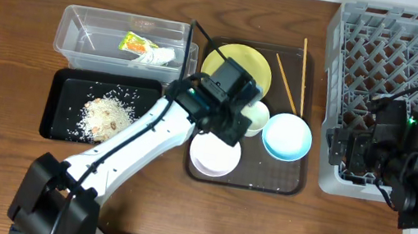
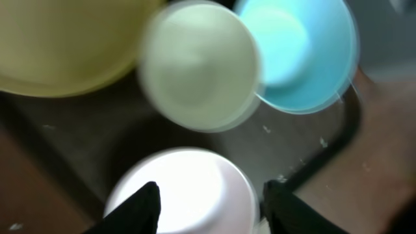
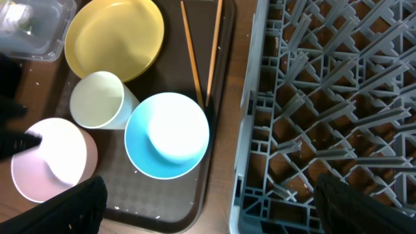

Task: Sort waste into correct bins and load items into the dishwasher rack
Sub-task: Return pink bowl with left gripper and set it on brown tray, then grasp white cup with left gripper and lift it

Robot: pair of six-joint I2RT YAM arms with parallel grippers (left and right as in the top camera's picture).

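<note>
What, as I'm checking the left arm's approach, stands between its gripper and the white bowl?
Nothing visible. The left gripper is open right over the white bowl; the cup and light blue bowl sit beyond it.

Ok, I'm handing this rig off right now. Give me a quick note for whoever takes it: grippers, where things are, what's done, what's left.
Left gripper: open, empty, over the white bowl on the brown serving tray.
Right gripper: open, empty, over the rack edge beside the serving tray.
Waste: wrapper and white scrap in the clear tub; rice in the black tray. Sorting looks done.
Dishes: yellow plate, cup, blue bowl, white bowl and chopsticks all on the serving tray; none visible in the rack.
Left: load all five, probably the cup first.
</note>
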